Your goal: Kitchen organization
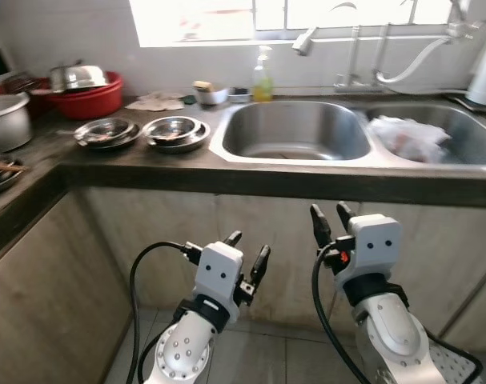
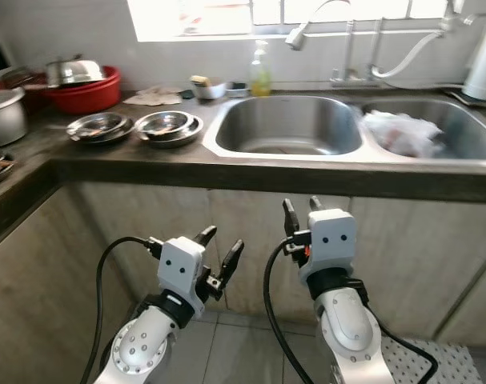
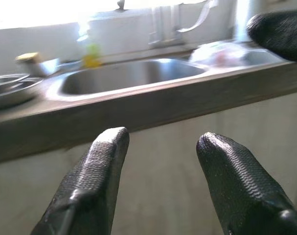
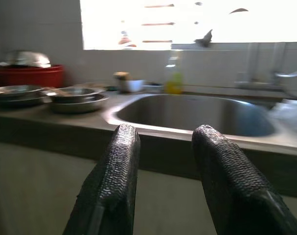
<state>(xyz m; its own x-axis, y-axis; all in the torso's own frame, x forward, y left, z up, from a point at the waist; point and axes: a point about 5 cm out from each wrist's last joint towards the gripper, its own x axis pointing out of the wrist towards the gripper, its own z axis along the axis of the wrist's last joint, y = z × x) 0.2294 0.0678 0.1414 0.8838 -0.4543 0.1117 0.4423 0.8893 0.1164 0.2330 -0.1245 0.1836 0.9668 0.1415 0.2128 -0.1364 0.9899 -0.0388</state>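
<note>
I log: left gripper [image 1: 247, 250] lower centre, jaws spread, empty. Right gripper [image 1: 332, 219] beside it, jaws parted, empty. Steel dishes [image 1: 177, 132] on counter [image 1: 307, 178], frame left of sink [image 1: 301, 130].

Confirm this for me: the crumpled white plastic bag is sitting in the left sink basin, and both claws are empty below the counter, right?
Not quite. The crumpled white plastic bag sits in the right sink basin, as the left eye view shows; the left sink basin holds none. Both the left claw and right claw are empty below the counter.

The worktop [image 1: 226, 164] carries two sink basins [image 1: 300, 130], three stacks of steel plates [image 1: 177, 131], one red basin [image 1: 92, 101], one soap bottle [image 1: 263, 77], one small bowl [image 1: 211, 95] and one grey pot [image 1: 4, 120].
</note>
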